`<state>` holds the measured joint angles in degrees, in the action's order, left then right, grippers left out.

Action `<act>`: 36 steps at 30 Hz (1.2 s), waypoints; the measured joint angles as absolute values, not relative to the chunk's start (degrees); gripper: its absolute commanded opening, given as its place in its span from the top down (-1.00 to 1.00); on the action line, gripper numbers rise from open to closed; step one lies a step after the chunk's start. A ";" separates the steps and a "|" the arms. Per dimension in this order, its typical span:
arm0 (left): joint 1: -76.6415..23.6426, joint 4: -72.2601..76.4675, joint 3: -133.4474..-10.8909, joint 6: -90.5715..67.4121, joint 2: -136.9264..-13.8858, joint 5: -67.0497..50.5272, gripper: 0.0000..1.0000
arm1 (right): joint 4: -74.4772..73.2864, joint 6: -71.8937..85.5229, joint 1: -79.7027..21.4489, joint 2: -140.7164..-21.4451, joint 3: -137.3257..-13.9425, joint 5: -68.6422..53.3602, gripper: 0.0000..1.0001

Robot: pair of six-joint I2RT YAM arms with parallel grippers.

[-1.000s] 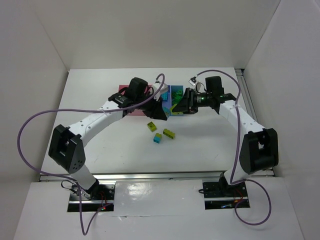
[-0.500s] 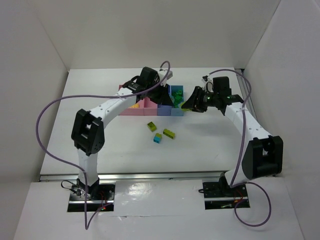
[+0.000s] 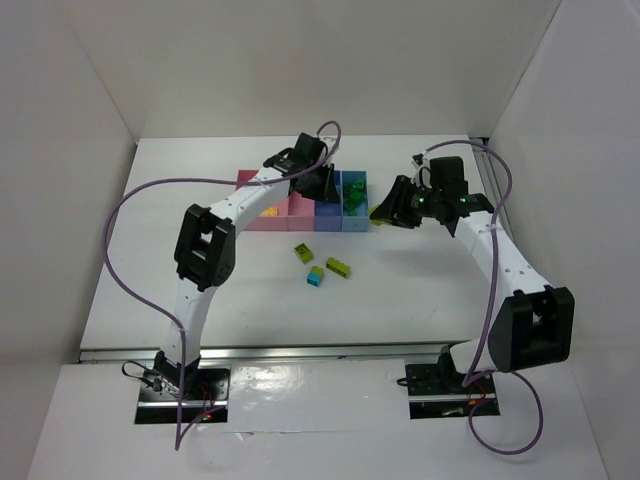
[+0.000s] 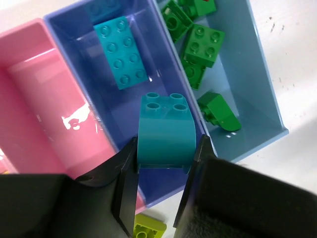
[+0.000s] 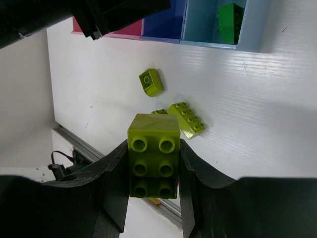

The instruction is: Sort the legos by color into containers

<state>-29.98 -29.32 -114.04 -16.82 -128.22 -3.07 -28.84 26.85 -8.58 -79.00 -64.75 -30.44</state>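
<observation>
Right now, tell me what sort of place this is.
Probably a robotics lab test cell: white panels box in a white table, two arms bolted at its near edge, left fingers holding a cyan brick, right fingers a lime brick, by a row of bins.

Top view: L gripper [image 3: 318, 188] covered part of blue-violet bin [image 3: 328, 214]; what it held not visible. R gripper [image 3: 382, 213] too small to read how jaws stood.

L wrist: bottom of cyan brick [image 4: 165, 131] hid btwn fingers. Pink bin [image 4: 39, 99] cut by left edge. Light blue bin [image 4: 260, 74] far end cut by top edge, dark green bricks [image 4: 197, 7] cropped w/ it. Cyan shape [image 4: 103, 9] at top edge: brick or reflection, unclear. Loose lime brick [image 4: 148, 229] ran off bottom edge.

R wrist: lime piece [image 5: 159, 112] mostly behind held lime brick [image 5: 153, 148]. Bin row [image 5: 250, 29] cropped at top. Black hardware [image 5: 99, 12] top left blurred, cropped.
</observation>
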 measured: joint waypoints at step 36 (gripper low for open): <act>-19.86 -15.90 -84.09 -13.72 -103.13 -67.09 -0.70 | -19.27 19.94 -11.99 -82.61 -61.58 -64.27 0.60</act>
<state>-19.86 -15.90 -84.09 -13.72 -103.13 -67.09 -19.27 19.94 -11.99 -82.61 -61.58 -64.27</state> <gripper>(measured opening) 0.845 0.442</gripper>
